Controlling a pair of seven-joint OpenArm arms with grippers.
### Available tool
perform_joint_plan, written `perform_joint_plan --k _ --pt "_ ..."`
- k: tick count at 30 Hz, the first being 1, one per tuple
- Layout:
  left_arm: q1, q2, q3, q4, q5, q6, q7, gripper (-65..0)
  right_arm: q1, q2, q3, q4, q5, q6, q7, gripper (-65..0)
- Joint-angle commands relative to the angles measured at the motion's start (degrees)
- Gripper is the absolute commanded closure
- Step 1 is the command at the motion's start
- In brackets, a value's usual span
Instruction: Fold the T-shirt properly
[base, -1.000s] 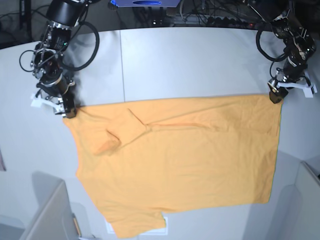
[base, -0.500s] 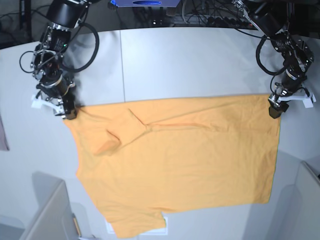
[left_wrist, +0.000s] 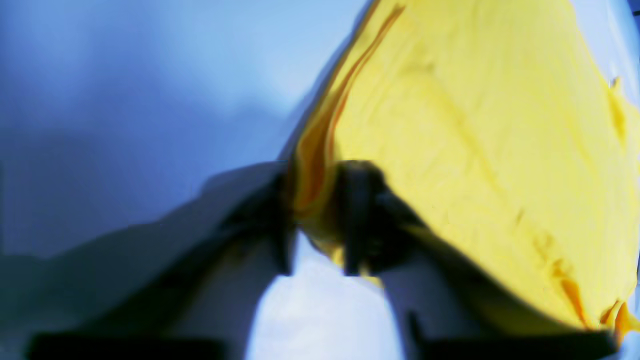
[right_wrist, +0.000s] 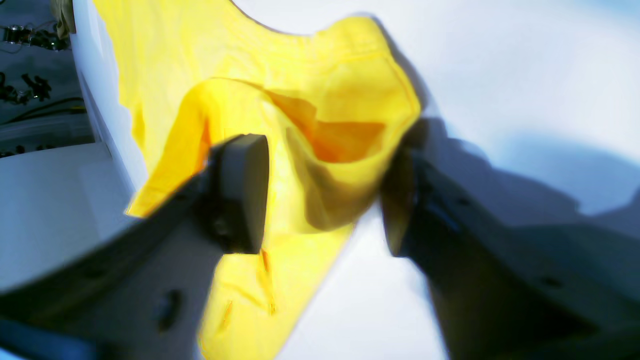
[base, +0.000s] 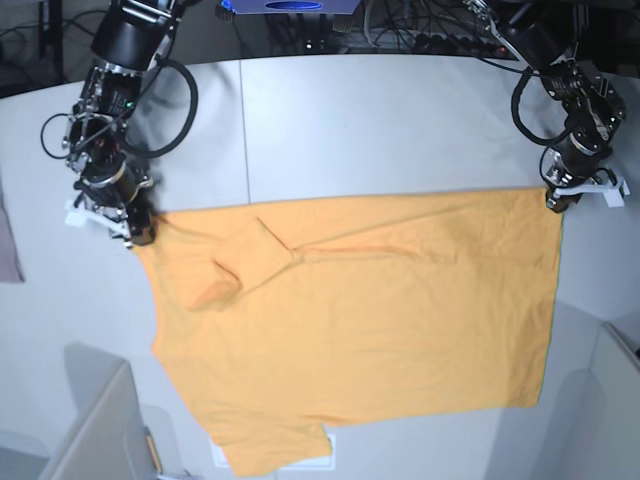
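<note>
The yellow-orange T-shirt (base: 370, 320) lies spread flat on the grey table (base: 380, 120), plain side up, with one sleeve folded inward (base: 240, 265). My left gripper (base: 557, 198) is at the shirt's far right corner in the base view. In the left wrist view that gripper (left_wrist: 315, 220) is closing on a fold of the T-shirt (left_wrist: 475, 125). My right gripper (base: 135, 230) is at the far left corner. Its jaws (right_wrist: 325, 200) stand apart around a bunched-up corner of the T-shirt (right_wrist: 320, 100), with the left pad (right_wrist: 245, 190) against the fabric.
A small pinkish cloth (base: 8, 250) hangs at the left edge. Grey bins stand at the bottom left (base: 90, 430) and bottom right (base: 615, 390). A white sheet (base: 222, 455) peeks from under the shirt's near edge. Cables run along the table's back.
The left gripper has narrowed around the shirt's far right corner and shifted slightly back. The right gripper's jaws have narrowed around the far left corner. The shirt has not moved.
</note>
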Motion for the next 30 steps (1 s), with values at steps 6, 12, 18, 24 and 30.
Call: perform_joint_plan --k 6,12,18,24,30 --pt "0.76 -0.52 0.1 0.47 0.69 0.33 1.29 0.0 0.07 1.6 0.28 -3.3 -1.06 -1.74 -1.49 0.0" --pt "2.7 -3.95 0.1 4.69 0.69 0.33 9.2 0.0 -5.47 3.19 0.28 0.92 1.49 -2.09 -1.75 0.0" --pt "8.5 -3.95 0.1 14.72 0.69 0.33 9.37 0.0 -12.77 4.68 0.28 5.05 10.02 -2.09 -1.84 0.0" --pt "12.54 -4.91 0.1 23.6 0.25 0.33 9.55 0.0 -18.57 7.14 1.42 14.46 15.2 -2.09 -7.38 0.0" --pt "12.37 -5.62 -0.43 26.41 0.69 0.33 15.88 0.0 -21.12 6.88 7.66 18.77 15.2 -2.09 -11.78 0.0"
